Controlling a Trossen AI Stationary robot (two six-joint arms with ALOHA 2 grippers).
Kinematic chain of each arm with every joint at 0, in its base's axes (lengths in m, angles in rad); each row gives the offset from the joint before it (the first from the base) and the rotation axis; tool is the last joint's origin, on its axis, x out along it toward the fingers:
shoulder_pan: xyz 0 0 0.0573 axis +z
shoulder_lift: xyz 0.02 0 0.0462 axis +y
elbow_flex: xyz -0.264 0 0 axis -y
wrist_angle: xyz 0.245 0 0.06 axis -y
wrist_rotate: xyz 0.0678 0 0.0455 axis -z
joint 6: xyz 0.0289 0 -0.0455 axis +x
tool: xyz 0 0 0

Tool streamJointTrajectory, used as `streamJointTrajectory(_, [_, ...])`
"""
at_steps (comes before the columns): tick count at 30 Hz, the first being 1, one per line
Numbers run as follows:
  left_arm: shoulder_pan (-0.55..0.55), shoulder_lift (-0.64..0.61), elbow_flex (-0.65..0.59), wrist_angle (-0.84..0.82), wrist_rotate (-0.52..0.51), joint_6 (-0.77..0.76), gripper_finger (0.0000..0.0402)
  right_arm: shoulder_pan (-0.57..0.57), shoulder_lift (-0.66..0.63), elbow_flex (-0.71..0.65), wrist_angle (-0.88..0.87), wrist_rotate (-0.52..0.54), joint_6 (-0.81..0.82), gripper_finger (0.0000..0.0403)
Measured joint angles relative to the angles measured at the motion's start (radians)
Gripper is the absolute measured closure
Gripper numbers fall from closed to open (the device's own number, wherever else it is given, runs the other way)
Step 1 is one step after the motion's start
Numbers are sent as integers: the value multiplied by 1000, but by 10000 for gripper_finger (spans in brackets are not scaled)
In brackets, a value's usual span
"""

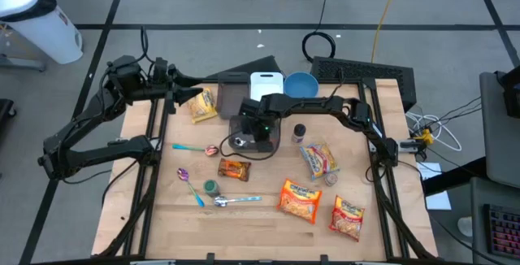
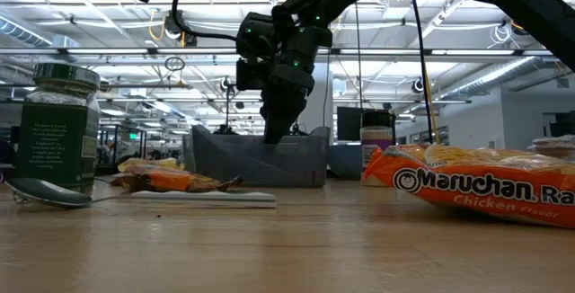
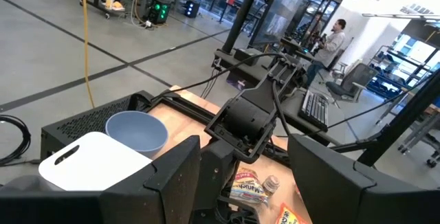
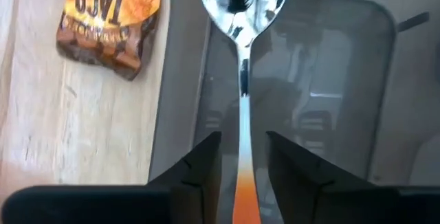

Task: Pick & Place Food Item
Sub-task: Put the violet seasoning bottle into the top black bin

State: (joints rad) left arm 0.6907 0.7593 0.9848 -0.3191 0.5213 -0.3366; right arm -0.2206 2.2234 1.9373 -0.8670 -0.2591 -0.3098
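Here the right gripper (image 4: 240,159) hangs over the grey bin (image 4: 330,80) at mid-table, fingers (image 4: 205,159) slightly parted on either side of a spoon (image 4: 240,18) with an orange handle; whether they touch it I cannot tell. The spoon's bowl points into the bin. A taco seasoning packet (image 4: 110,18) lies on the table (image 4: 41,114) just beside the bin. The left gripper (image 1: 175,86) waits spread at the table's far left edge, near a snack bag (image 1: 203,105).

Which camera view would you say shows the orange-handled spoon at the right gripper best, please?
The right wrist view: the spoon fills it, bowl to orange handle, between the right gripper fingers above the grey bin. The other views hide it.
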Motion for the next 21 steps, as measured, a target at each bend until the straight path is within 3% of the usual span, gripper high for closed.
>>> streamJointTrajectory(9, [3, 0, 0, 0, -1, 0, 172, -1, 0, 0, 48, 1, 104, 287])
streamJointTrajectory(21, [5, 0, 0, 0, -25, 0, 172, -1, 0, 0, 71, 1, 121, 291])
